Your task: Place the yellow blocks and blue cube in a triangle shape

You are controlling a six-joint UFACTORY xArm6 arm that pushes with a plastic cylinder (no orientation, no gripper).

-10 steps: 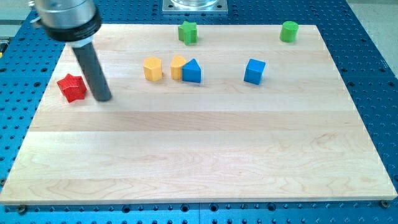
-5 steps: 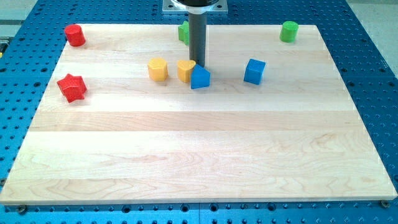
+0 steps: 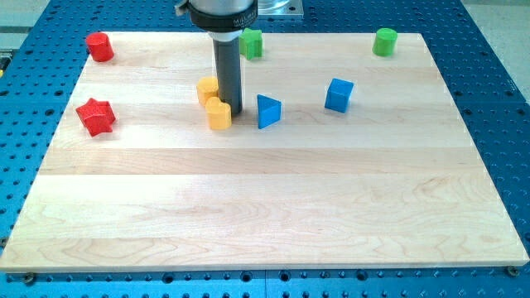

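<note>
Rod coming down near-vertical from view's top, my tip [image 3: 235, 112] on the wooden surface [image 3: 265, 207]. No pincer on this rig, just the bare rod end. Touching tip on view's left: yellow block [image 3: 219, 114]; second yellow block [image 3: 207, 89] just above-left, partly behind rod. Blue triangular block [image 3: 267, 111] near, to view's right. Blue cube [image 3: 338, 95] further right, well apart.

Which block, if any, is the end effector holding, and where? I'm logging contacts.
None; a bare rod cannot hold. My tip stands at the right side of the lower yellow block, between it and the blue triangle.
</note>
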